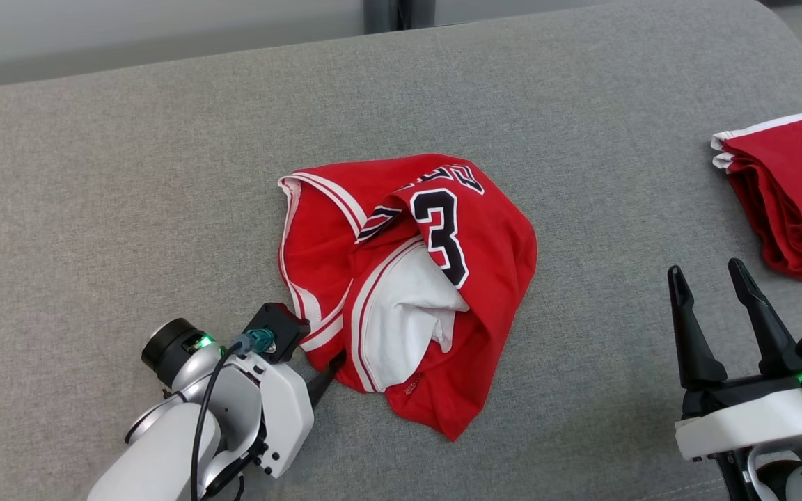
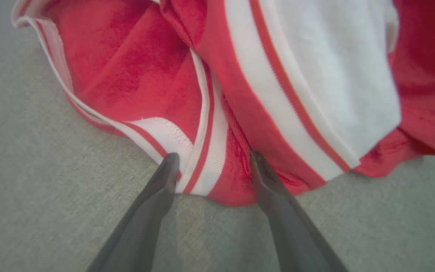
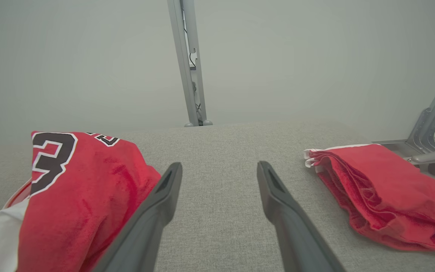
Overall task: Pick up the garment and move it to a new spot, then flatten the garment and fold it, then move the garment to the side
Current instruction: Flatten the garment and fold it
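Two end effectors stand wide open and empty, and the left end effector (image 2: 214, 156) is far the nearer: the garment (image 1: 491, 236) lies directly ahead of its fingertips, the striped hem seemingly between the spread fingers, the heap stretching crosswise to them. Well off to the left of the right end effector (image 1: 705, 270), it sits crumpled on the grey desk (image 1: 95, 174), red with white-and-red trim, white lining turned out and a black numeral 3 on top; a folded red cloth (image 1: 798, 202) rests just beyond that end effector.
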Controlling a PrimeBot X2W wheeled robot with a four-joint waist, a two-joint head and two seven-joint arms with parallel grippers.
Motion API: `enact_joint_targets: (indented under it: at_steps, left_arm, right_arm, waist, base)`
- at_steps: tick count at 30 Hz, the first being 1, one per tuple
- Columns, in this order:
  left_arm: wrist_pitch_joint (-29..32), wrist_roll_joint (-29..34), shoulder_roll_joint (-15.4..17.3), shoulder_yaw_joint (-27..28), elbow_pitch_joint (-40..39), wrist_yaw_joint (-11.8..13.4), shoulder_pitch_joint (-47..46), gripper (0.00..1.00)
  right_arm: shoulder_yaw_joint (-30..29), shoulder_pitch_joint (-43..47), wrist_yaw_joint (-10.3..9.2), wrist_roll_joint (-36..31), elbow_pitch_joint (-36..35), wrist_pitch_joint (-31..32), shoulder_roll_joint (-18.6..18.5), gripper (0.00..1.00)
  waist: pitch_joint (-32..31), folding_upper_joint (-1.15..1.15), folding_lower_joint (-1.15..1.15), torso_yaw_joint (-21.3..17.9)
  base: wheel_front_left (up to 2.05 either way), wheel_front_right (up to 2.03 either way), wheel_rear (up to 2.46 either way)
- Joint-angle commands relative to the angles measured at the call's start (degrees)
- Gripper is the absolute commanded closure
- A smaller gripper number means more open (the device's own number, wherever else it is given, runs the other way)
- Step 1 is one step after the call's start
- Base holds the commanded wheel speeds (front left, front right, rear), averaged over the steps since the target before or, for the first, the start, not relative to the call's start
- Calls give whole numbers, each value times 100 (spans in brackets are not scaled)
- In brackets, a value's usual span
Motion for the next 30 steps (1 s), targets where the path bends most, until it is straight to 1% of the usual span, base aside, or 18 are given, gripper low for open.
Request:
enact_joint_targets:
  at_steps: [1,2,6,9,13,17,21,23,25,26,27,30]
  left_arm:
    - [2,-50,64,-19,60,-37,-85,87]
    - [19,-77,86,-49,79,-28,-118,100]
    - [-159,-136,145,-69,-154,-32,-261,100]
    - [-368,-130,233,48,-565,12,-323,100]
    - [-491,-156,351,260,-1408,170,-361,100]
    - [-439,-295,435,511,-2336,302,-390,100]
    - [-265,-454,574,782,-3058,510,-313,100]
    - [-114,-483,722,939,-3321,648,-214,100]
    - [45,-672,805,1129,-3567,806,-47,100]
    - [122,-674,910,1244,-3651,900,19,100]
    - [122,-674,910,1244,-3651,900,19,100]
    - [323,-877,1107,1577,-3799,1198,356,100]
  right_arm:
    - [-2,-83,-2,37,17,-50,-19,0]
    - [-6,-90,-2,36,34,-63,-19,0]
    - [-90,-101,-2,60,85,-108,-19,0]
    - [-195,-84,-2,67,104,-125,-19,0]
    - [-318,-35,-2,55,100,-114,-18,0]
    - [-363,-31,-2,77,76,-70,-20,0]
    - [-375,-20,-2,96,59,-55,-19,0]
    - [-399,-6,-2,107,51,-54,-19,0]
    - [-409,2,-2,113,43,-42,-19,0]
    - [-415,1,-2,120,45,-42,-19,0]
    - [-415,1,-2,120,45,-42,-19,0]
    - [-425,-9,-2,138,31,-41,-19,0]
  waist:
    - [16,0,0,-19]
    - [19,0,0,-26]
    - [-2,0,0,-4]
    - [-63,0,0,68]
    - [-168,0,0,199]
    - [-257,0,0,317]
    - [-316,0,0,390]
    - [-329,0,0,421]
    - [-331,0,0,441]
    - [-326,0,0,449]
    - [-326,0,0,449]
    - [-291,0,0,466]
  base:
    - [0,0,0]
    - [0,0,0]
    - [0,0,0]
    - [0,0,0]
    - [0,0,0]
    - [0,0,0]
    - [0,0,0]
    - [0,0,0]
    - [0,0,0]
    - [0,0,0]
    - [0,0,0]
    - [0,0,0]
